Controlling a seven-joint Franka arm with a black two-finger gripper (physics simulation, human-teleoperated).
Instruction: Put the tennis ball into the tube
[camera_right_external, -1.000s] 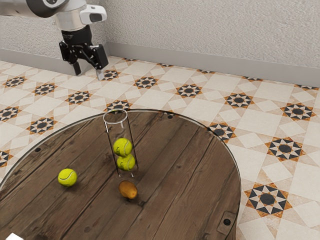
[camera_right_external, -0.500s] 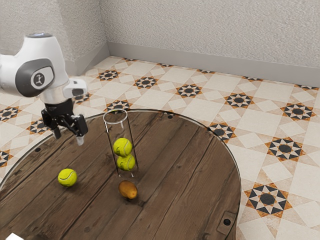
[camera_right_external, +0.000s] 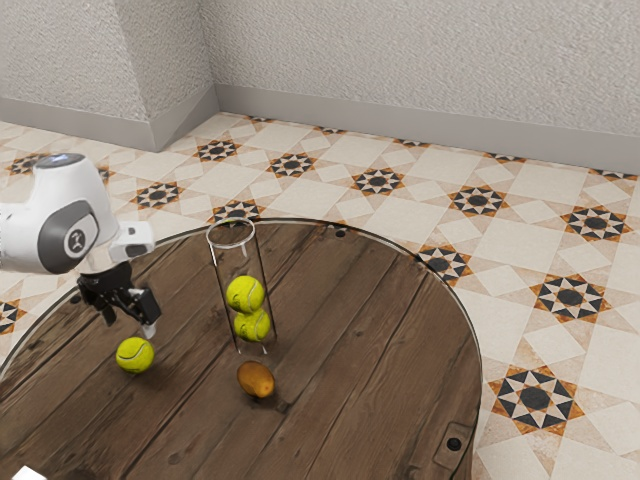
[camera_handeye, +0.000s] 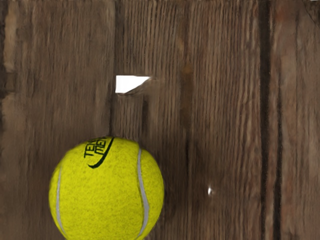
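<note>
My gripper (camera_right_external: 128, 326) is low over the table's left part in the exterior view, open, its fingers apart and pointing down. Just below it lies the loose yellow-green tennis ball (camera_right_external: 135, 355) on the wood; nothing shows the fingers gripping it. In the wrist view the tennis ball (camera_handeye: 106, 190) is large, under the hand. A clear tube (camera_right_external: 232, 262) stands upright to the exterior view's right of the gripper, with an open rim on top and two tennis balls (camera_right_external: 248, 308) stacked in its lower part.
An orange-brown fruit (camera_right_external: 256, 380) lies near the tube's base. The round wooden table (camera_right_external: 380, 340) has a metal rim. A white object (camera_right_external: 28, 474) is at the exterior view's lower left corner, and a white piece (camera_handeye: 131, 84) lies beyond the ball in the wrist view.
The arm has come down from high up at the exterior view's upper left to just above the loose ball. Tube, balls and fruit have stayed put.
</note>
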